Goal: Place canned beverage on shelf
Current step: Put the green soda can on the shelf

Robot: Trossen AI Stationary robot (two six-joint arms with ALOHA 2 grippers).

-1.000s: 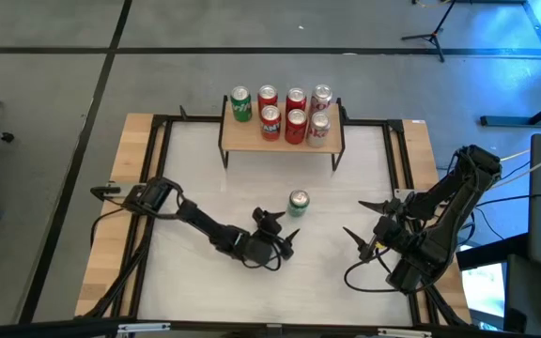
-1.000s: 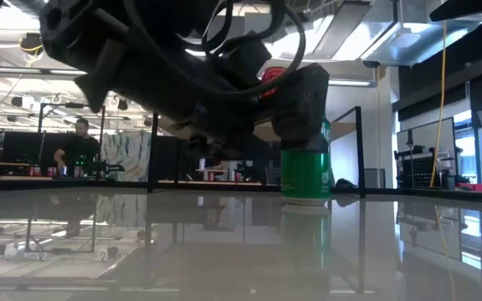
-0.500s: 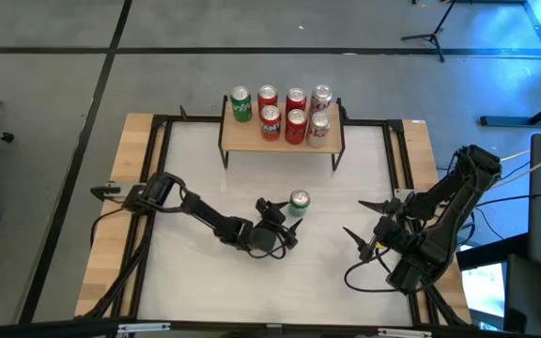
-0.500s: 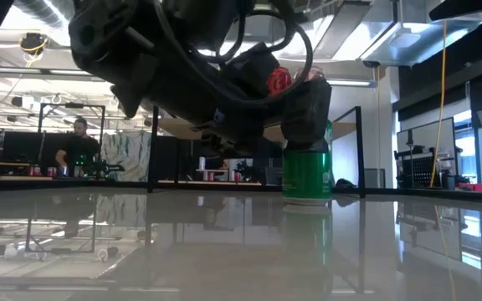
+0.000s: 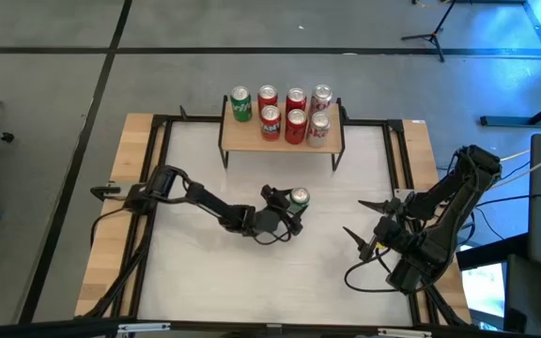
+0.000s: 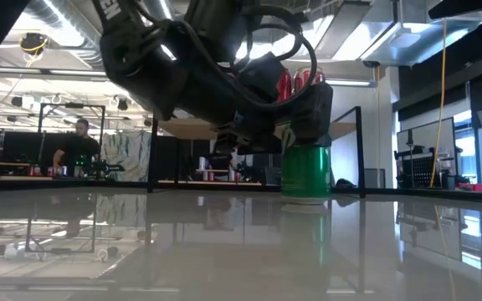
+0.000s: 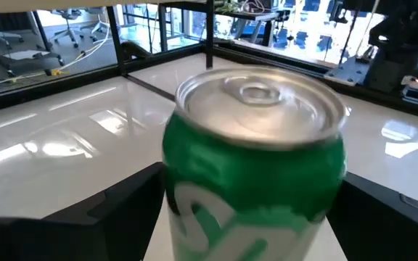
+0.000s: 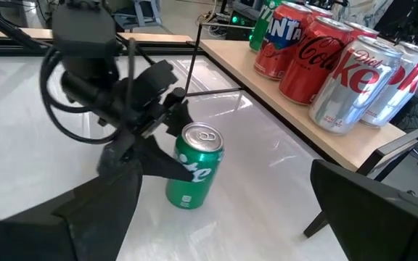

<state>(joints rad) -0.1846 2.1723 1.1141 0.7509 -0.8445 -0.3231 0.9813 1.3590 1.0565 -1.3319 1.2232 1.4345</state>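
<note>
The left wrist view shows the green can's (image 7: 256, 174) unopened lid.

A can (image 5: 299, 198) stands before the shelf (image 5: 242, 137), apparently between the left gripper's (image 5: 289, 212) fingers.

Person (image 6: 78, 146) standing well behind the tabletop (image 5: 195, 169); stand legs (image 5: 427, 38) on the floor beyond its far edge.

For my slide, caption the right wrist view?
Open left gripper straddles a green can below the shelf.
</note>
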